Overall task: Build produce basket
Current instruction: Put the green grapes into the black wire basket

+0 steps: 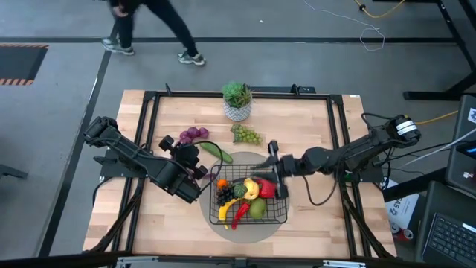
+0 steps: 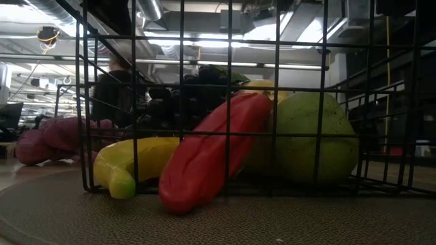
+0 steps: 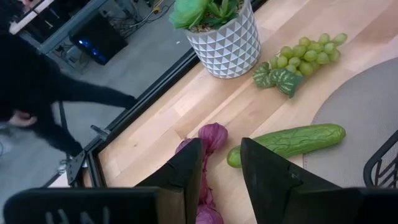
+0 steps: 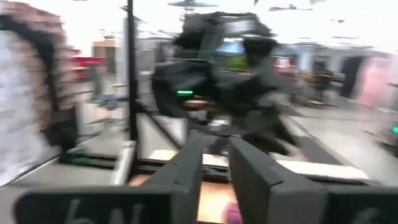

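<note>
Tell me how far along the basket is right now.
Partly filled. Done: the basket already holds a banana, red peppers, a pear and black grapes. In hand: nothing; the left gripper is over the purple onions; the right gripper is above the basket. Left: purple onions, cucumber, green grapes.

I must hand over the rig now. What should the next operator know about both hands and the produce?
Left hand: open, empty, over the purple onions left of the basket.
Right hand: open, empty, above the basket's far edge.
Done: banana, red pepper, pear and other pieces lie in the basket.
Left: purple onions, cucumber, green grapes are on the table.
</note>
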